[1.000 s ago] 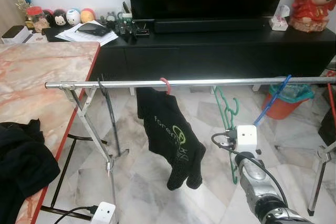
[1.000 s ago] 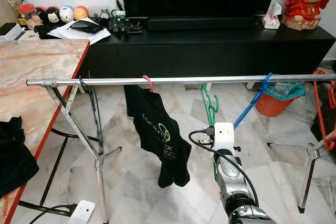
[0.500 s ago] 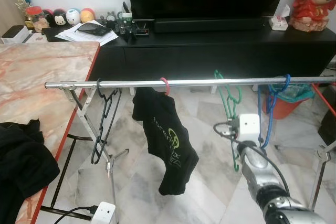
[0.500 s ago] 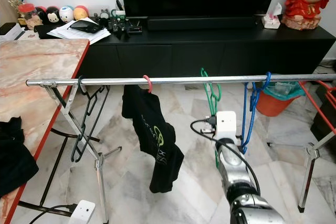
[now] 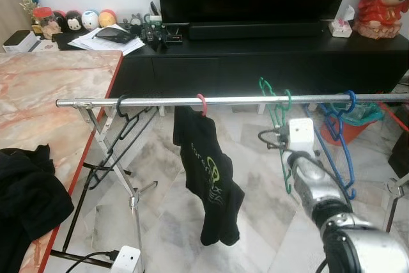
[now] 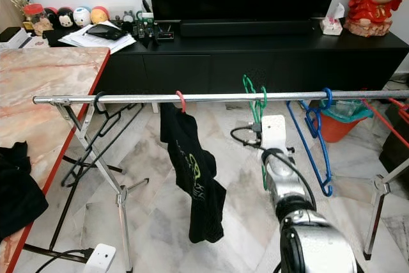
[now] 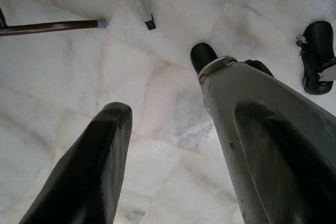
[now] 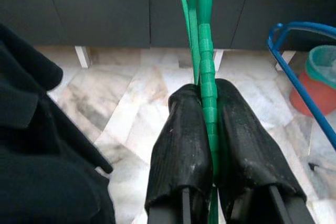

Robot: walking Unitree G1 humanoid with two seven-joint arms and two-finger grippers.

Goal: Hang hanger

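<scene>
Rail [image 5: 223, 101] in the left eye view carries the green hanger [image 5: 278, 112], hook over it or very nearly, between black shirt [image 5: 208, 180] and blue hanger [image 5: 337, 133]; little room either side, so a sideways pull could snag a neighbour or drag the hook off. Right eye view: marble counter [image 6: 45, 87] well clear on the left. Left wrist view: left end effector [image 7: 173, 156] spread wide, idle above the floor. Right wrist view: right end effector [image 8: 210, 129] clamped on the hanger's shaft; releasing before the hook seats would drop it.
</scene>
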